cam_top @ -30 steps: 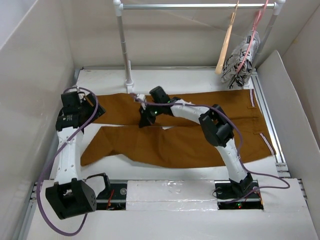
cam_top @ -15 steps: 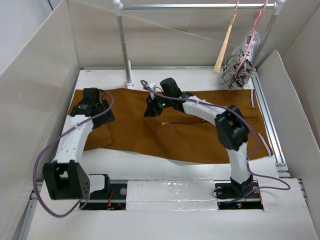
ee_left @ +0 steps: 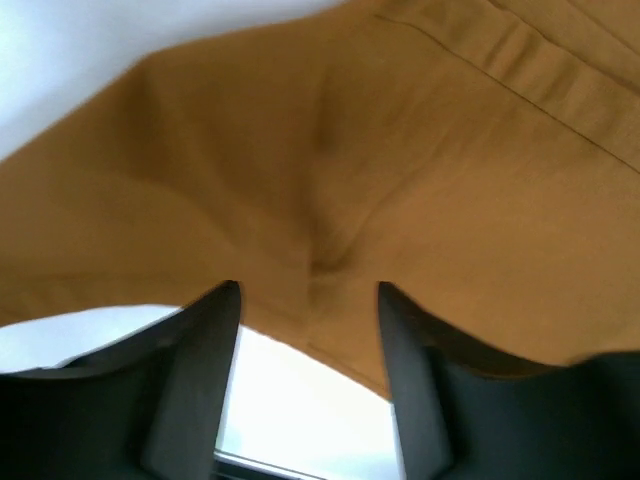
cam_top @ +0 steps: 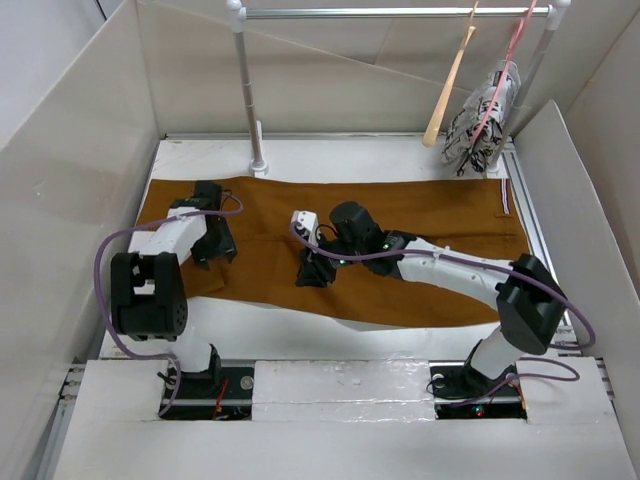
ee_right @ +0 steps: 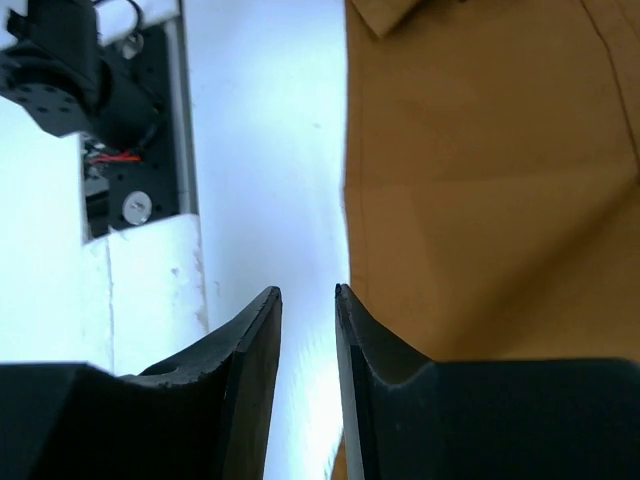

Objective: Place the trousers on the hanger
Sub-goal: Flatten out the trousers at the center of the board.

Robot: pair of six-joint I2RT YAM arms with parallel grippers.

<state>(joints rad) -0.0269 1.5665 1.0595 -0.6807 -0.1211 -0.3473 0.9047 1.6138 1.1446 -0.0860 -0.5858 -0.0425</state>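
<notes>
The rust-brown trousers (cam_top: pixel 420 215) lie flat across the table, legs side by side, with the striped waistband trim (cam_top: pixel 503 196) at the right. The tan wooden hanger (cam_top: pixel 447 95) hangs from the rail at the back right, far from both arms. My left gripper (cam_top: pixel 215 246) is low over the trousers' left end. In the left wrist view it (ee_left: pixel 308 295) is open, with the near edge of the fabric (ee_left: pixel 330 150) lying across the gap. My right gripper (cam_top: pixel 312 272) sits at the near edge in the middle. It (ee_right: pixel 308 292) is open a little over white table, the cloth (ee_right: pixel 480 180) beside its right finger.
A black-and-white patterned cloth (cam_top: pixel 485 120) hangs on a thin pink hanger (cam_top: pixel 512 55) beside the wooden one. The rail (cam_top: pixel 390 12) stands on a white post (cam_top: pixel 250 95) just behind the trousers. Tall panels wall in the table. An arm base (ee_right: pixel 70 70) shows in the right wrist view.
The trousers went from two legs spread apart to two lying side by side. My right gripper opened, released the fabric and came back to the near edge. My left gripper came down over the left end.
</notes>
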